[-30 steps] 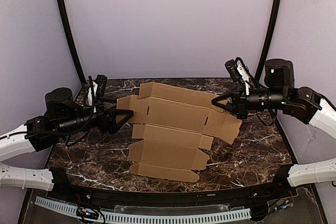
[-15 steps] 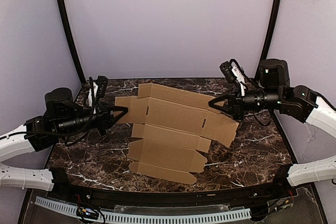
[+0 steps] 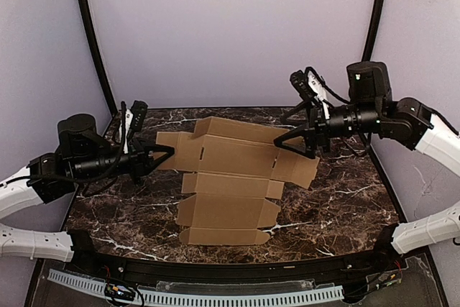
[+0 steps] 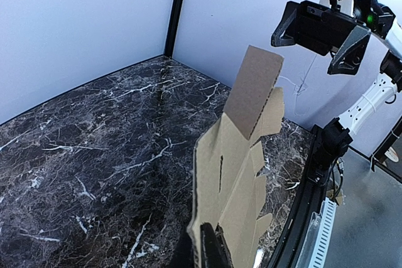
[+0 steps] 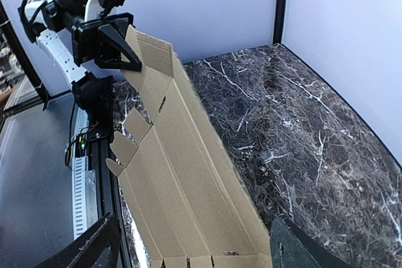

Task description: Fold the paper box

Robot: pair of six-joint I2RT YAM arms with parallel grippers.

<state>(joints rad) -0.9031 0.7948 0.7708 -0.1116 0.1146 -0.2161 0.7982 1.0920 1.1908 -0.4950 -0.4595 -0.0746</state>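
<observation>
The paper box [image 3: 230, 177] is a flat tan die-cut sheet with creased panels and small flaps. Its near edge rests on the marble table and its far panels are raised. My left gripper [image 3: 167, 150] is shut on the sheet's left flap, and the left wrist view shows the fingers [image 4: 217, 252] pinching the cardboard [image 4: 232, 155] edge-on. My right gripper [image 3: 284, 132] stands open at the sheet's right end. In the right wrist view its fingers [image 5: 88, 249] are spread wide on either side of the sheet [image 5: 182, 174], not touching it.
The dark marble table [image 3: 345, 206] is walled in by lilac panels, with black poles [image 3: 93, 41] at the back corners. A black rail with a white cable chain [image 3: 215, 296] runs along the near edge.
My left gripper has shut on the sheet's left flap. My right gripper has opened, let go of the right end and risen a little. The sheet's right side has moved a little higher.
</observation>
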